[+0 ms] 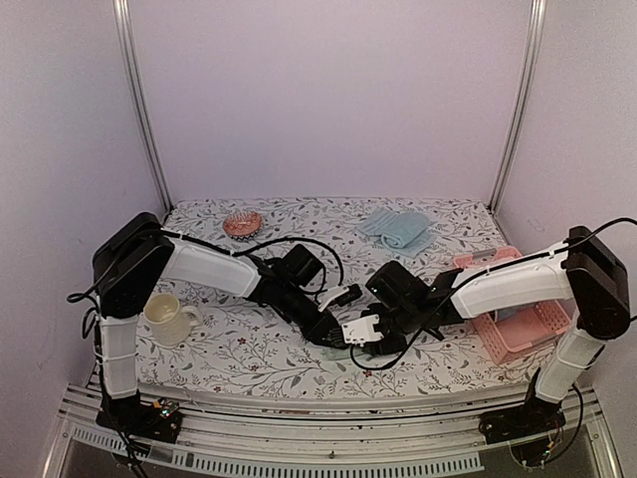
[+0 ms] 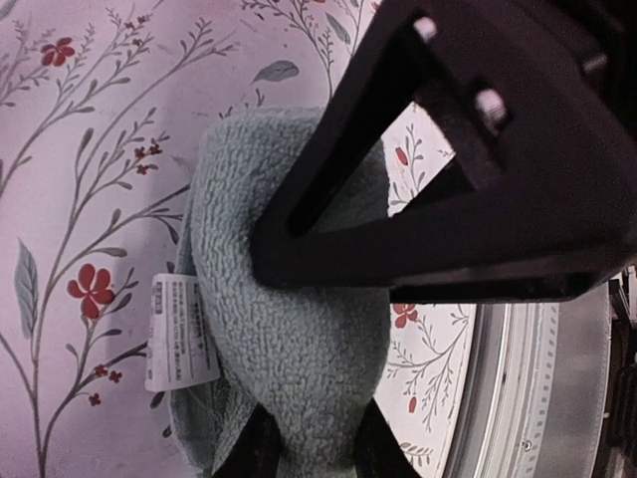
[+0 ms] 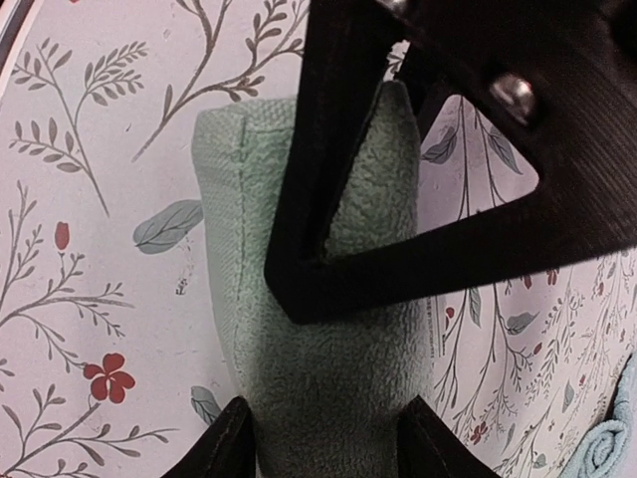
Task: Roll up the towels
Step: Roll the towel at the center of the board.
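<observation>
The pale green towel (image 1: 336,352) lies bunched into a thick roll near the table's front middle, and both grippers meet over it. In the left wrist view my left gripper (image 2: 311,443) is shut on the green towel (image 2: 289,329), squeezing the roll's near end; a white label (image 2: 179,334) hangs at its side. In the right wrist view my right gripper (image 3: 323,443) is around the towel's (image 3: 328,358) other end, its fingers part open and not yet closed on it. The light blue towel (image 1: 398,229) lies loosely folded at the back of the table, its edge also showing in the right wrist view (image 3: 609,443).
A pink basket (image 1: 518,319) stands at the right under the right arm. A cream mug (image 1: 169,319) sits front left, and a small orange-pink round object (image 1: 242,224) back left. The metal front rail (image 2: 537,398) runs close to the green towel.
</observation>
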Robot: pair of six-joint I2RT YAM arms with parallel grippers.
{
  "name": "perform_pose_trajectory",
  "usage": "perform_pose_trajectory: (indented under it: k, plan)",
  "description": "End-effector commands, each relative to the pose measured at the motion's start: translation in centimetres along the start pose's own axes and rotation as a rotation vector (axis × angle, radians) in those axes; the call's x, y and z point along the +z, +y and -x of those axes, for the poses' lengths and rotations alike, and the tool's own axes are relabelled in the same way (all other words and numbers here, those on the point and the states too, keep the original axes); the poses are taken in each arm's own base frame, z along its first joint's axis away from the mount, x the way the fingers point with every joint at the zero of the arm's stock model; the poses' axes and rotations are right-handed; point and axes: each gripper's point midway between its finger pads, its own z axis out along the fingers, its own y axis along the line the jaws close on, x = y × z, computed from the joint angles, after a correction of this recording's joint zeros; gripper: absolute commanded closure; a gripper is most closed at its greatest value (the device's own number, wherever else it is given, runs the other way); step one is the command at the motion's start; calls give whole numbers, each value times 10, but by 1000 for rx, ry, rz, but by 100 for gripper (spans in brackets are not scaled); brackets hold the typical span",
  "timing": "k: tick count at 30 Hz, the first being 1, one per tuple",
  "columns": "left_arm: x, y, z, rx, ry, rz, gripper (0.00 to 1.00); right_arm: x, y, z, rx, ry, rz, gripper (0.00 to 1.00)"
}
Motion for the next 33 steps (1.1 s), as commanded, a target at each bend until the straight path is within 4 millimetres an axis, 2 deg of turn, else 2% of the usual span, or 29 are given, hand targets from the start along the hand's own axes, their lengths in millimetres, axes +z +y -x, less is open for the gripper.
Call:
perform_pose_trajectory:
  k: [1,5,12,14,16,21,24,27,33]
  plan:
    - [10,17,-44,-116,134,30,83,22,12,-5,-7,36,51,50]
    - [8,19,-39,-112,121,33,83,37,19,-14,-2,80,75,55]
    - [-1,17,-31,-109,89,46,82,48,33,-26,-38,128,126,79]
    - [-4,18,-30,-112,81,55,81,49,38,-29,-41,136,155,80]
    - [-7,19,-30,-113,76,66,75,49,44,-28,-40,136,192,85]
    - [-20,25,-29,-105,42,146,56,45,61,-25,-21,129,305,88]
    - [-40,18,-21,-82,-18,193,45,42,71,-24,-1,137,375,90]
    - [-53,20,-26,-96,-49,248,43,41,77,-26,13,152,407,91]
    - [-81,30,-40,-171,-95,358,43,31,71,-21,22,143,391,94]
